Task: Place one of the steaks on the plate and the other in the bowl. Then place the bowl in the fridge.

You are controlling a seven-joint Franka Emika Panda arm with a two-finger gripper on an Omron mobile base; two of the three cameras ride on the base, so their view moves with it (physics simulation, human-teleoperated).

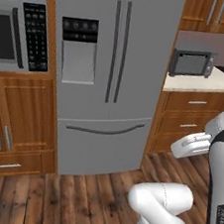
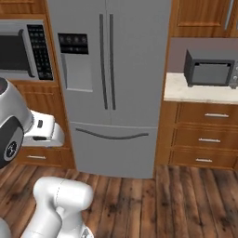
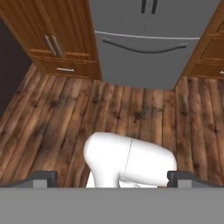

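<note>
The tall grey fridge [image 1: 135, 62] [image 2: 135, 69] stands straight ahead with both doors and its bottom drawer [image 3: 144, 57] shut. A black dispenser panel [image 1: 78, 49] is on its left door. My gripper [image 3: 113, 179] is open: its two dark fingertips [image 3: 46, 178] stand far apart at the bottom of the hand view, with nothing held between them. It looks down over the wooden floor toward the fridge drawer. The arm [image 1: 221, 148] is folded low, a good way short of the fridge. The steaks, the plate and the bowl are out of view.
A built-in microwave [image 1: 19, 34] [image 2: 21, 51] sits in wooden cabinets left of the fridge. To the right, a toaster oven [image 1: 192, 63] [image 2: 209, 68] stands on a pale counter [image 1: 197, 84] over drawers. Open wooden floor [image 3: 43, 122] lies before the fridge.
</note>
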